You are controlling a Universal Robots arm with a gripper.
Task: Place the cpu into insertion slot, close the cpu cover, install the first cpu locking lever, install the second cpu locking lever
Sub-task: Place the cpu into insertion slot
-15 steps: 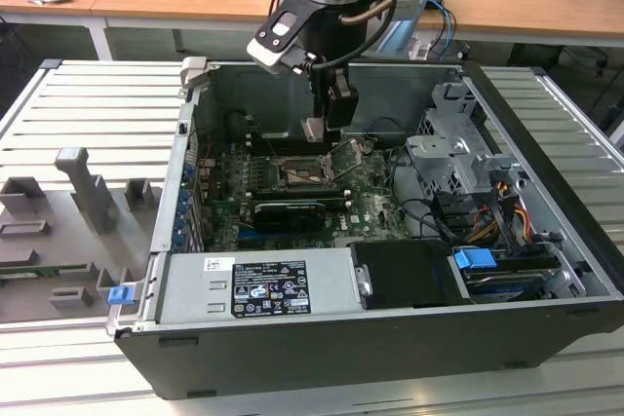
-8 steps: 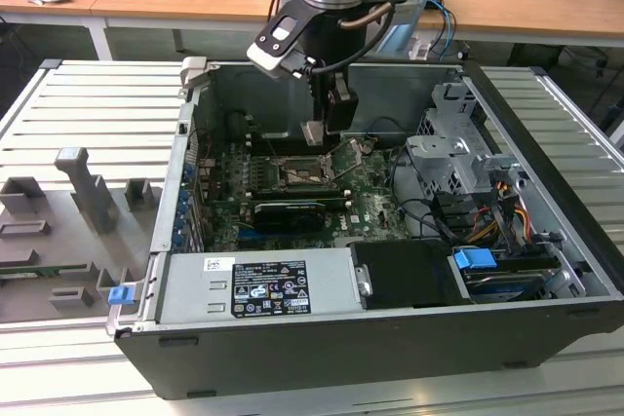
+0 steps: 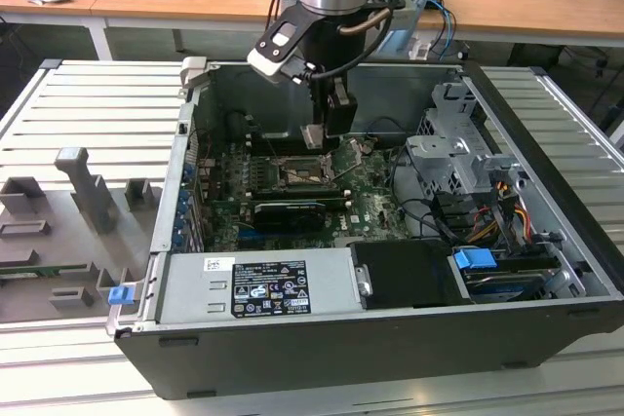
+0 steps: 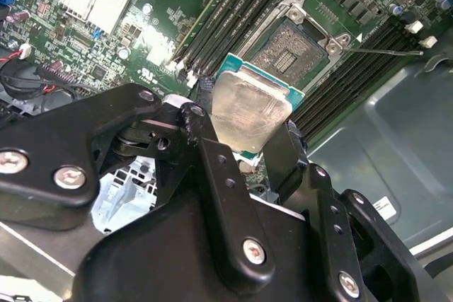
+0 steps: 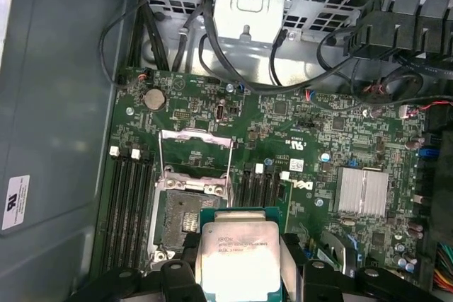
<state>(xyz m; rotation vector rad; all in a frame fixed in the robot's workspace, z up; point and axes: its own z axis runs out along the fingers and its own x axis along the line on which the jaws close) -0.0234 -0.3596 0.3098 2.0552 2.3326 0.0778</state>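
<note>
Jaws grip the cpu (image 4: 248, 111) by its edges, clear of the insertion slot (image 4: 296, 49).

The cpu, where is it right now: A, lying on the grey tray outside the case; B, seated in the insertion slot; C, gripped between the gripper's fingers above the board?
C: the cpu is clamped in the gripper, and the insertion slot shows bare.

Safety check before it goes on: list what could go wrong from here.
1. The gripper pinches the cpu by its edges above the board; a slip could drop it onto the insertion slot.
2. The cpu sits offset from the slot, so lowering might strike its rim or the memory slots.
3. The open cpu cover could be clipped.
</note>
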